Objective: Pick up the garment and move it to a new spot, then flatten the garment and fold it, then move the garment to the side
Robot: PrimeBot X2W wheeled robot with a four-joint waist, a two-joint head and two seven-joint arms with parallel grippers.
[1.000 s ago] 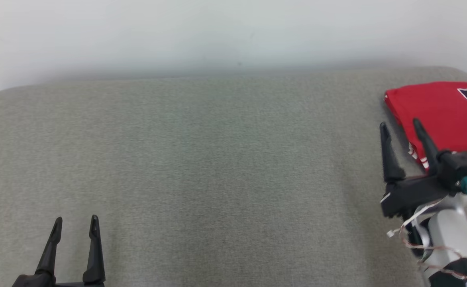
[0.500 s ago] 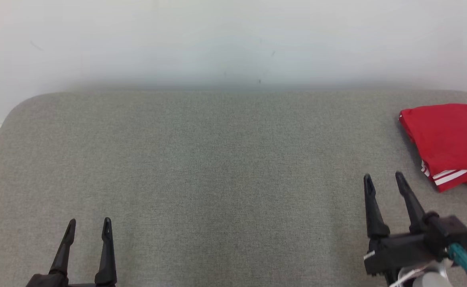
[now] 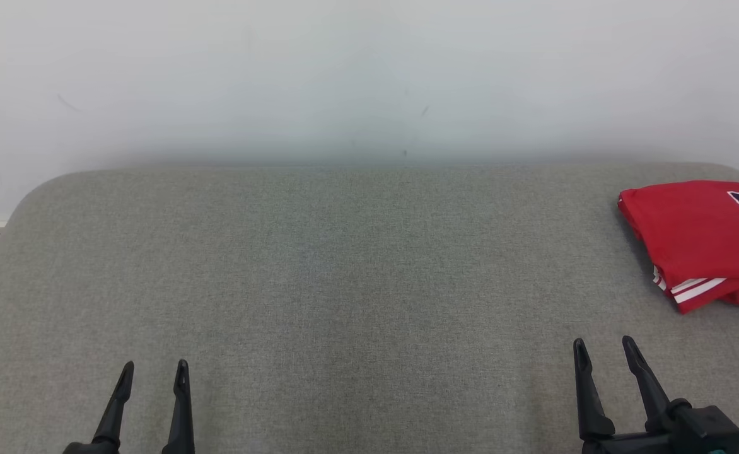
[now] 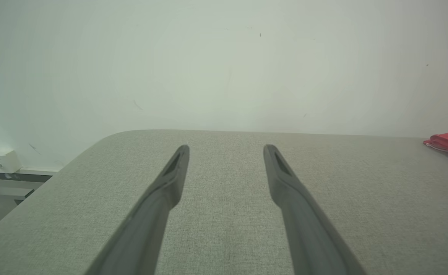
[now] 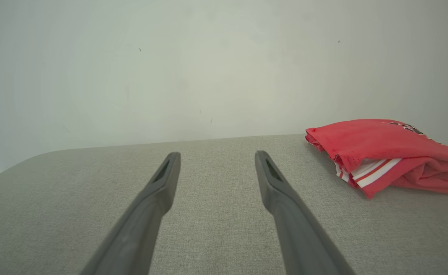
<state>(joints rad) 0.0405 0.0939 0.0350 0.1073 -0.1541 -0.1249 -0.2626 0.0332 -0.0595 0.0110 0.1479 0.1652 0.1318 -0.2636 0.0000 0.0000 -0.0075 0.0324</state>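
While the left jaws hover apart over the grey fabric tabletop [image 3: 344, 284] at lower left, the right jaws stand apart at lower right, and the folded red jersey [image 3: 691, 239] lies beyond them by the tabletop's right edge.

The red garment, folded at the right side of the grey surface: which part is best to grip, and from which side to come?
Probably the red garment's near corner, where the white-striped hem shows. The folded layers end together there with open edges, so one pinch may catch them all. The open right gripper sits nearest; come from the near-left, low along the grey surface.
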